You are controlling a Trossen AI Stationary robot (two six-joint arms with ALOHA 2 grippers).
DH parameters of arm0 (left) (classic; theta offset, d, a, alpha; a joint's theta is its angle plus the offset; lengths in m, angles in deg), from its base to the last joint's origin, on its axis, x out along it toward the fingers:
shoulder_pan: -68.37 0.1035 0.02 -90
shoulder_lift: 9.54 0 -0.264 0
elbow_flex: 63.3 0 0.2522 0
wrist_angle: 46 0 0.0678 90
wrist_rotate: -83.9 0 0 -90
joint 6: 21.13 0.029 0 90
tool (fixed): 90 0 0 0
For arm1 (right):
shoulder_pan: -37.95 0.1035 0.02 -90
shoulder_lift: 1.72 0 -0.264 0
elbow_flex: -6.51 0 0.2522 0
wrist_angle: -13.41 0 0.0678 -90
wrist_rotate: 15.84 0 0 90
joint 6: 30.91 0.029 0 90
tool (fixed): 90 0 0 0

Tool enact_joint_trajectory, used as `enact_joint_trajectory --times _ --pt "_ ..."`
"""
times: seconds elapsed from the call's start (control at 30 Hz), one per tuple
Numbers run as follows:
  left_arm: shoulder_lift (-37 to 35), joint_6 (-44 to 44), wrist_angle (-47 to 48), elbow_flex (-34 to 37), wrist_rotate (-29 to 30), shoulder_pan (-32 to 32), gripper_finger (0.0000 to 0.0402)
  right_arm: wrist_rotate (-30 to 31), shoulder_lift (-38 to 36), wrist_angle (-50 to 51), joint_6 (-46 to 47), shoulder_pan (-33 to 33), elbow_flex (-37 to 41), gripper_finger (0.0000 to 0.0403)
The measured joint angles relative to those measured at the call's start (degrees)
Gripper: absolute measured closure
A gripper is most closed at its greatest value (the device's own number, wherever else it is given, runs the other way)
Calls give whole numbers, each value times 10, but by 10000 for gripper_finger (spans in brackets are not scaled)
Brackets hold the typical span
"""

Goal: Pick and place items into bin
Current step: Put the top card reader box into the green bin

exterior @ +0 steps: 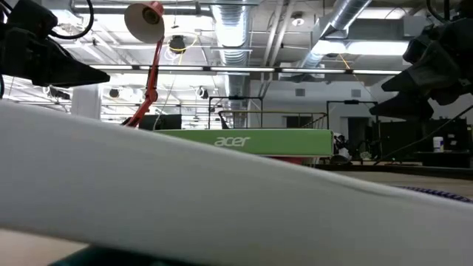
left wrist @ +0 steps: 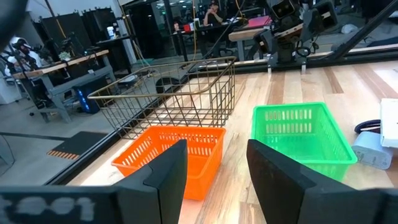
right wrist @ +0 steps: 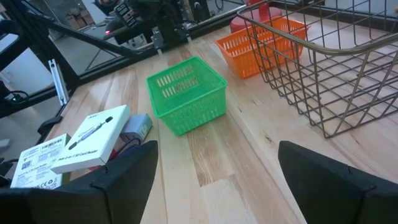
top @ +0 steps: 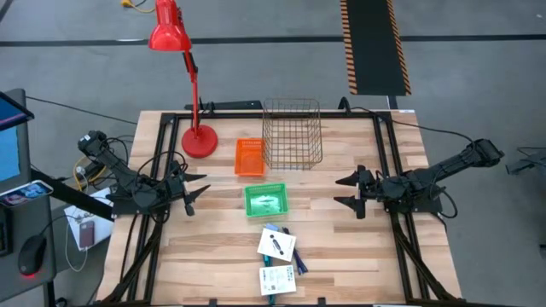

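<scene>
A red desk lamp (top: 183,81) stands near the table's (top: 222,256) far left corner — its round base just beside the orange basket (top: 250,158). A wire basket (top: 293,133) stands at the far edge, near the middle — empty.

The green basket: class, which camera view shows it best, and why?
The right wrist view: the green basket sits whole, unblocked, its slotted walls clear. The left wrist view hides a corner behind a finger; the high view shows it small from above; the low view lacks it.
</scene>
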Motion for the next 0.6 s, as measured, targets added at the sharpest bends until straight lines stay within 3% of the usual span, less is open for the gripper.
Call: enact_joint_trajectory --times 0.17,0.43,0.6 --pt "0 14 -65 0 -41 0 241 0 0 0 0 0 0 76" --pt "0 153 -264 0 -307 14 241 0 0 0 0 0 0 76" --pt "9 236 -334 0 -419 38 241 0 0 0 0 0 0 76"
